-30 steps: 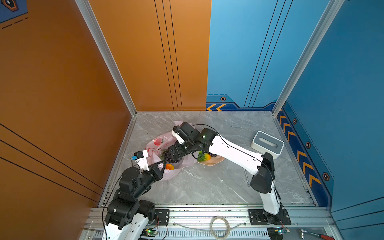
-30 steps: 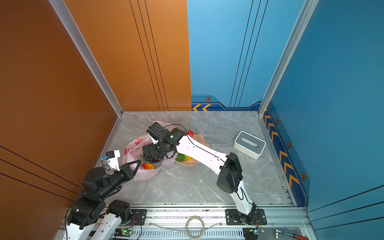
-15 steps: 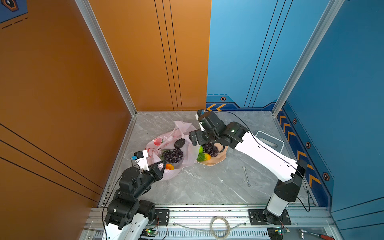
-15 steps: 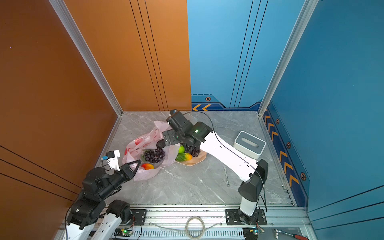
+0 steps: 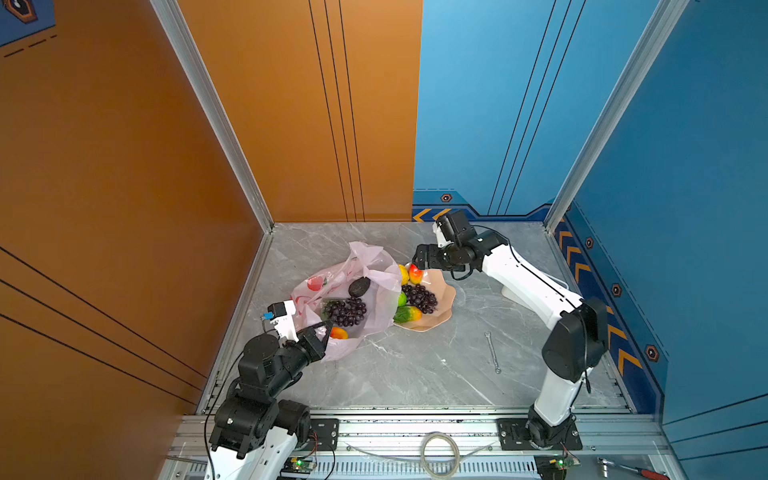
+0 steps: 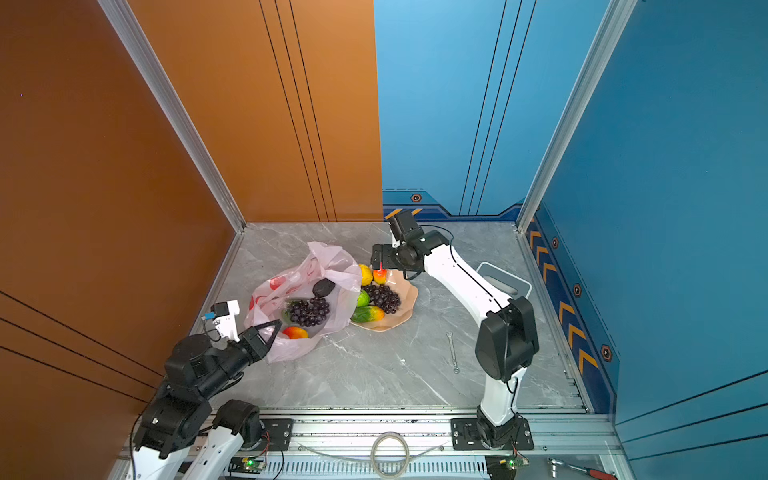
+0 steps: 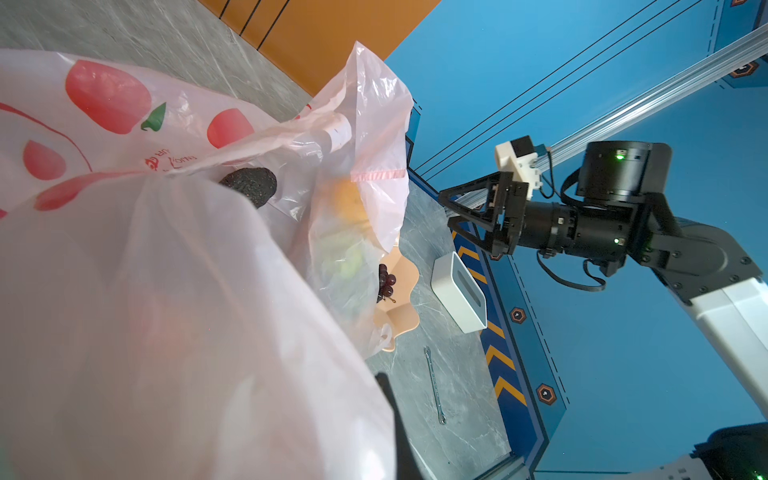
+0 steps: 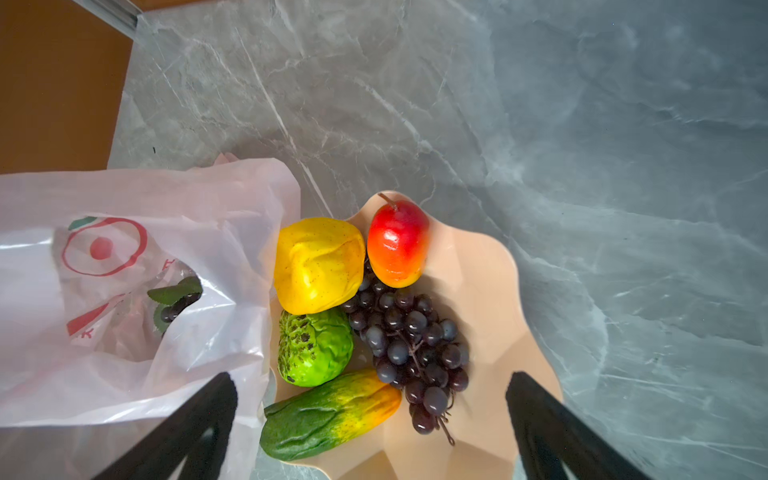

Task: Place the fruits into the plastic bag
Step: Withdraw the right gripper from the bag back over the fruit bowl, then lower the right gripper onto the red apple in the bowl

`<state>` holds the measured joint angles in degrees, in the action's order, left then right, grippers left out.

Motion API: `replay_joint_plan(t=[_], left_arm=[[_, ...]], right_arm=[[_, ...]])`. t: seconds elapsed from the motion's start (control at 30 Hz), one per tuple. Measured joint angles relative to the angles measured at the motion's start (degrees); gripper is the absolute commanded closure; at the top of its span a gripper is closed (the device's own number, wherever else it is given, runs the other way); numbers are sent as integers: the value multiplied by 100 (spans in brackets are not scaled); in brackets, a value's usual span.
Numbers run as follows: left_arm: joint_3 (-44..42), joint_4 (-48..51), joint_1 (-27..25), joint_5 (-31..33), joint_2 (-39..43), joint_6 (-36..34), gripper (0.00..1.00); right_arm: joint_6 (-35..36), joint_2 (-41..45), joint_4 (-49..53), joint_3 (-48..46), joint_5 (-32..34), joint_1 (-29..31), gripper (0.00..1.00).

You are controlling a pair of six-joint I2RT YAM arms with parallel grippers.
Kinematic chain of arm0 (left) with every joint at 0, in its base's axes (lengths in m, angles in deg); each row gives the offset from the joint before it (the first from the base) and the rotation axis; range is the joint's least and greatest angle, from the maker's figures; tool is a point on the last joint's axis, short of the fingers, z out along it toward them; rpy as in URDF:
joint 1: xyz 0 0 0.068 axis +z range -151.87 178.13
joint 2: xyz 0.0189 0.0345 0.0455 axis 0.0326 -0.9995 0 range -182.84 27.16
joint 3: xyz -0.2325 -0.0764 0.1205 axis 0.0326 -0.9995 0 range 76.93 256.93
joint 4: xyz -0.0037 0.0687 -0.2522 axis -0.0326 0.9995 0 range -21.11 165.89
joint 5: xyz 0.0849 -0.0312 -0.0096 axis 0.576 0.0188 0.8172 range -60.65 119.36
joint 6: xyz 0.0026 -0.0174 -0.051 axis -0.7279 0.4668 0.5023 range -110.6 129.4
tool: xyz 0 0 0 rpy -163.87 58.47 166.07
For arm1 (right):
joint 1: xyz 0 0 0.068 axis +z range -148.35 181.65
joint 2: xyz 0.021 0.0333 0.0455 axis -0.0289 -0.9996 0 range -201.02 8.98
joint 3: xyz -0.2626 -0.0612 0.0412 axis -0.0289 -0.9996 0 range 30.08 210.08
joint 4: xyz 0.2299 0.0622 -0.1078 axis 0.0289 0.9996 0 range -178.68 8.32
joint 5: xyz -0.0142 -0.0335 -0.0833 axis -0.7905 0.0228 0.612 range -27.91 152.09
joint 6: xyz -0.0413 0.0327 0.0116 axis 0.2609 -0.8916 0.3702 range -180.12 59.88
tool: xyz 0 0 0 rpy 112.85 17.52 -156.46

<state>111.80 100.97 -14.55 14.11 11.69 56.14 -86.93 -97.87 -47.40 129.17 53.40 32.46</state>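
The pale-pink plastic bag (image 5: pixel 376 286) lies open on the table, and my left gripper (image 5: pixel 325 329) is shut on its near rim. Inside lie a grape bunch (image 5: pixel 347 312), a black avocado (image 5: pixel 359 286) and a red-yellow fruit (image 5: pixel 339 333). In the left wrist view the bag (image 7: pixel 166 291) hides all but one finger (image 7: pixel 392 415). My right gripper (image 8: pixel 371 379) hangs open and empty above the peach bowl (image 8: pixel 490 291), which holds a lemon (image 8: pixel 318 264), a red-yellow fruit (image 8: pixel 397 243), grapes (image 8: pixel 415 345), a bumpy green ball (image 8: pixel 313 347) and a green-orange oblong (image 8: pixel 332 413).
A white box (image 6: pixel 503 282) stands at the right behind my right arm. A small wrench (image 5: pixel 492 351) lies on the marble in front of the bowl. Orange and blue walls close in the table on three sides.
My right gripper has left the bag, where a grape bunch now lies, and swung right and back to above the bowl, still open. The left gripper has not moved.
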Motion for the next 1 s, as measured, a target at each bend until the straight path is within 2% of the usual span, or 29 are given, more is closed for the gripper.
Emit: replay_joint_plan(t=[0.23, 0.4, 0.67, 1.0], left_arm=[[57, 101, 4, 0, 0, -26, 100], [63, 122, 4, 0, -2, -46, 100], [63, 197, 33, 0, -9, -79, 100], [138, 256, 44, 0, -9, -153, 100]], right_arm=[[-7, -811, 4, 481, -160, 4, 3], [-83, -988, 4, 590, 101, 4, 11], [-262, -1257, -31, 855, 444, 4, 17], [-461, -1637, -42, 920, 551, 4, 26]])
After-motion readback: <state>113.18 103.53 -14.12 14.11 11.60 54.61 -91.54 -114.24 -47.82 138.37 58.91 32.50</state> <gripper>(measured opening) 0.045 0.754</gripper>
